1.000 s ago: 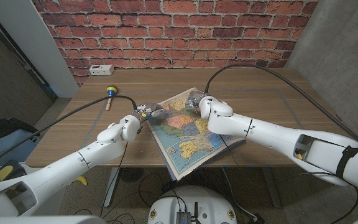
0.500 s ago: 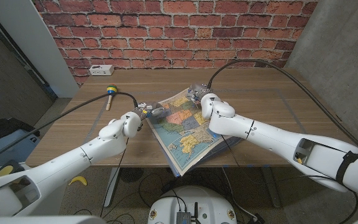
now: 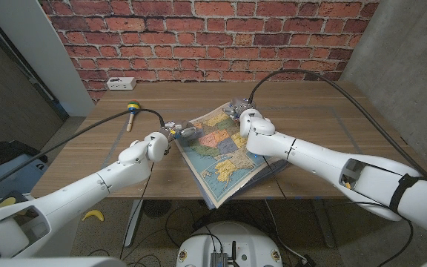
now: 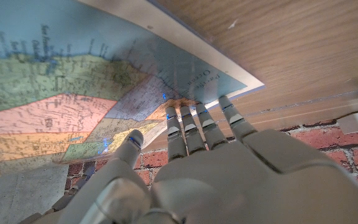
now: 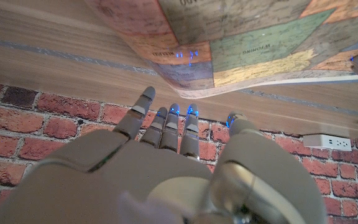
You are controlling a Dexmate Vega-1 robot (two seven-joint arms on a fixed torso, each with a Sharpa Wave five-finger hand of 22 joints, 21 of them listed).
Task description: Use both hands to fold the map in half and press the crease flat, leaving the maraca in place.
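Wooden table [image 3: 325,126] holds everything, with a red brick wall [image 3: 213,37] behind it. Far over on the left side sits the maraca [image 3: 130,113], well apart from both hands; its green and yellow ball end points away toward the wall and its stick points back toward the robot. A white power strip [image 3: 120,81] lies near the wall, behind the maraca. Next comes the left hand [image 3: 170,133], reaching in to the left edge of the map [image 3: 224,152]. In the left wrist view its fingers [image 4: 194,124] are straight and close together, with their tips at the map's edge, next to a corner. I cannot tell if they pinch the paper or just touch it. The map is in the middle of the table, between the two hands. It is a colourful map with yellow, orange and green patches. It lies slanted: its long side runs from the far middle of the table down to the near edge, where one corner sticks out past the table. The right hand [image 3: 237,113] is at the far end of the map. In the right wrist view its fingers [image 5: 166,127] are stretched out, a little apart, near the map's curled edge, and I cannot tell if they hold it.
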